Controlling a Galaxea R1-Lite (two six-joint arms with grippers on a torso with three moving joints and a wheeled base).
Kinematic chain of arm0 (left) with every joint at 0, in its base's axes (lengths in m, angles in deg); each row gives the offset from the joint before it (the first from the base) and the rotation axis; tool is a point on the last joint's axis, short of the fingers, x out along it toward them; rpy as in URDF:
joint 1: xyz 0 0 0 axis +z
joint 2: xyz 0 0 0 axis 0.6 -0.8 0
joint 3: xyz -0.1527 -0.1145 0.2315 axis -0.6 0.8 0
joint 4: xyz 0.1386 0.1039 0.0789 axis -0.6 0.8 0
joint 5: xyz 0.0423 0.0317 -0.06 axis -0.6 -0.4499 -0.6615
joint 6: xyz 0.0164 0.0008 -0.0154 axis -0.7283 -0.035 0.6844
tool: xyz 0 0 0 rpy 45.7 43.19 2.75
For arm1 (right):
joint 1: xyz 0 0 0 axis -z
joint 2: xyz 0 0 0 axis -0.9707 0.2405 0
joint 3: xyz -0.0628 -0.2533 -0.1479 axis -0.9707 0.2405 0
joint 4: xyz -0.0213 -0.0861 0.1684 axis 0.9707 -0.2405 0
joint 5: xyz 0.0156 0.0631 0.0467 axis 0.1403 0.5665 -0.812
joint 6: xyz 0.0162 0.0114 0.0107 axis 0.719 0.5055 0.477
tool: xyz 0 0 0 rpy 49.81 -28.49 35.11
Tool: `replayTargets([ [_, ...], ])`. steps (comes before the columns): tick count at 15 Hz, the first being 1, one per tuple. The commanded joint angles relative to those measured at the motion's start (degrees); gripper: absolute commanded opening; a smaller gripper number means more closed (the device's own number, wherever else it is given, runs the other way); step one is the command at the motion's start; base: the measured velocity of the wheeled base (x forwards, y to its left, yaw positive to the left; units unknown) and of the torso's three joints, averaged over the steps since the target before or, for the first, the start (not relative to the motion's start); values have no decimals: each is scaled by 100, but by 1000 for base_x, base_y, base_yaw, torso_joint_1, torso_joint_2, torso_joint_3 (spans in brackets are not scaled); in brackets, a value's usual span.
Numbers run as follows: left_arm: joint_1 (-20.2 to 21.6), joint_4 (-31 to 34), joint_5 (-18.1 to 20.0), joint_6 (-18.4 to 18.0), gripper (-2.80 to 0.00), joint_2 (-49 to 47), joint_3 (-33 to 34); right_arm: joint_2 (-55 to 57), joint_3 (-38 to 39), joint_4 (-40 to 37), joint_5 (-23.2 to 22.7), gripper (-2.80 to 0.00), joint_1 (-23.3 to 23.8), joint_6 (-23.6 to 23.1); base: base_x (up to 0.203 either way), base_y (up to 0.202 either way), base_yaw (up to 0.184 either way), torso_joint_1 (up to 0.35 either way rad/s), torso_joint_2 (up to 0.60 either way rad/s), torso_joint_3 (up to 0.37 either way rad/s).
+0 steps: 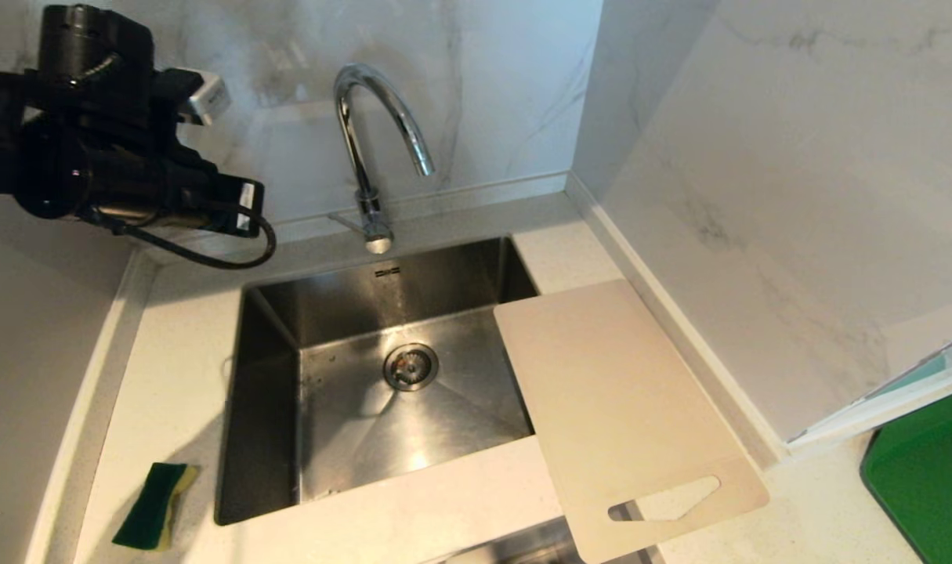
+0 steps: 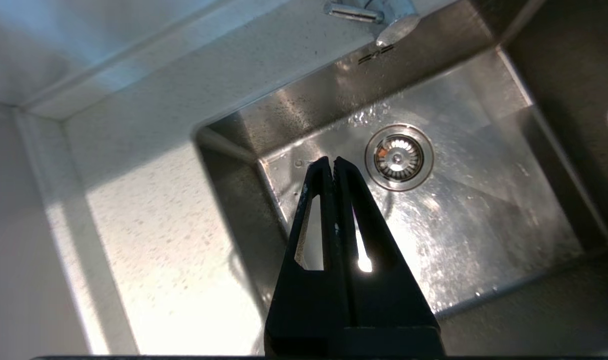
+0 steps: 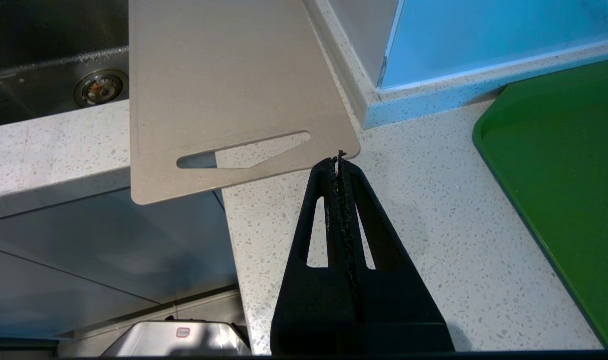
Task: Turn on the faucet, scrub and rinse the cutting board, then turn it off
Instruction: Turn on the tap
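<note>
Chrome faucet (image 1: 370,149) stands at the sink's back edge, lever toward your left gripper (image 2: 332,161), the nearer 1; both grippers' jaws are pressed together, empty.

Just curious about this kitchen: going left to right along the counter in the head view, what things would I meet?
sponge → sink → cutting board → green mat.

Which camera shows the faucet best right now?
The head view: the whole faucet shows there, arched spout, stem and side lever, standing behind the sink. The left wrist view catches only its base and lever at the picture's edge. The right wrist view shows none of it.
</note>
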Motion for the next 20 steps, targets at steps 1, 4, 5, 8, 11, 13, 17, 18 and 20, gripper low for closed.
replayTargets([
  [1, 14, 12, -26, 16, -280, -666, -414, 1, 0, 2, -3, -280, -4, 2, 0, 0, 0, 0, 0, 0],
  [4, 16, 12, -85, 106, -280, -1181, -980, 0, 0, 6, -3, -280, -4, 2, 0, 0, 0, 0, 0, 0],
  [5, 16, 12, -120, 161, -280, -1352, -1142, 2, 0, 0, -3, -280, 3, 2, 0, 0, 0, 0, 0, 0],
  [8, 32, -197, -149, 374, -280, -1724, -1300, 0, 0, 6, -3, -280, -4, 2, 0, 0, 0, 0, 0, 0],
  [11, 130, -663, -153, 653, -280, -1952, -1302, 0, 0, 5, -3, -280, 4, 2, 0, 0, 0, 0, 0, 0],
  [13, 157, -983, -153, 689, -280, -2055, -1310, 0, 0, 0, -3, -280, -3, 2, 0, 0, 0, 0, 0, 0],
  [17, 174, -1357, -156, 690, -280, -2144, -1311, 0, 0, 6, -3, -280, -1, 2, 0, 0, 0, 0, 0, 0],
  [18, 165, -1395, -126, 695, 0, -2144, -1311, 0, 0, 3, -3, -280, -1, 2, 0, 0, 0, 0, 0, 0],
  [20, 165, -1409, -118, 730, 0, -2146, -1311, 0, 0, 6, -3, -280, -2, 2, 0, 0, 0, 0, 0, 0],
])
